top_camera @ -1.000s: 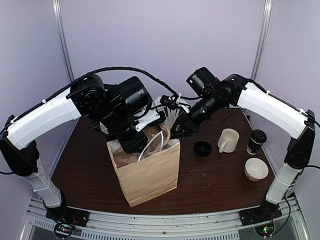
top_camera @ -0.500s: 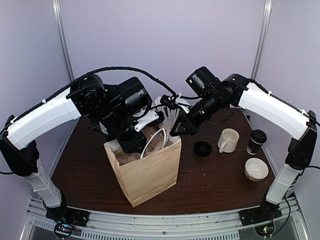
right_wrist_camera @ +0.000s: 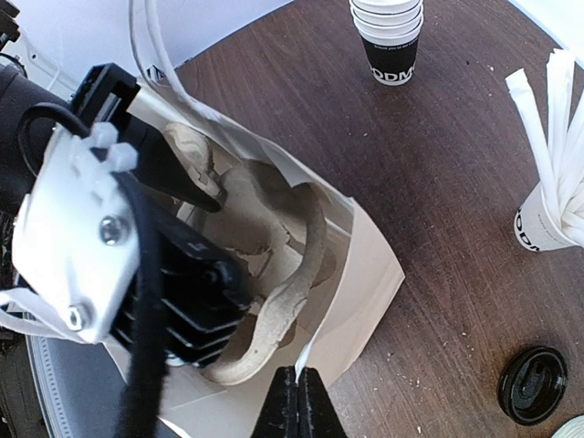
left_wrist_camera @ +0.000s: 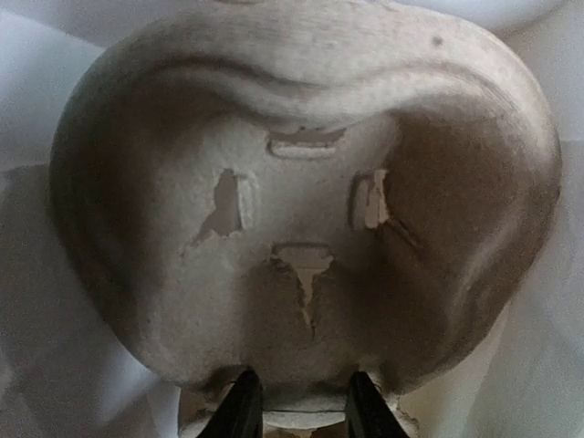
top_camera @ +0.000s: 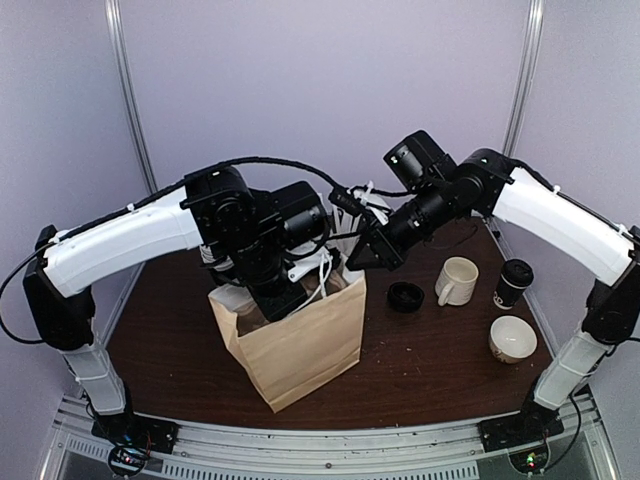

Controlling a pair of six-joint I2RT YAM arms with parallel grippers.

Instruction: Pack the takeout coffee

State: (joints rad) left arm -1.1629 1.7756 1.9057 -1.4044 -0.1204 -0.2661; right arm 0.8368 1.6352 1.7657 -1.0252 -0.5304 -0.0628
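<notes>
1. Takeout coffee [top_camera: 513,282]: black cup w/ black lid on, upright on the table [top_camera: 420,375] at its far R side. It is near a cream mug [top_camera: 457,281] and well apart from the bag. Neither claw touches it.
2. Brown paper bag [top_camera: 305,350] stands open mid-table, white handles up. Inside is one moulded pulp cup tray [right_wrist_camera: 274,301], lying roughly level, hollow up, w/ the L claw down in there too.
3. Other holders: a paper cup [right_wrist_camera: 543,224] packed w/ white sticks, and a stack of lidless cups [right_wrist_camera: 392,41], nested, white rims showing. White bowl [top_camera: 512,340] sits near the R arm's base.
4. L arm arcs in from the L side, wrist bent down into the bag mouth. L claw [left_wrist_camera: 301,406] is grasping the tray's middle bridge, one finger each side.
5. R arm reaches in from the R side, forearm sloping down to the bag's R rim. R claw [right_wrist_camera: 297,388] is clenched tight, tips at the rim, and the paper edge looks pinched between them.
6. Loose black lid [top_camera: 405,296] lies flat on the table between bag & mug.
7. Count: 1 bag, 1 tray, 1 lidded coffee, 1 mug, 1 bowl, 1 loose lid, 1 cup stack, 1 stick cup, 2 arms.
</notes>
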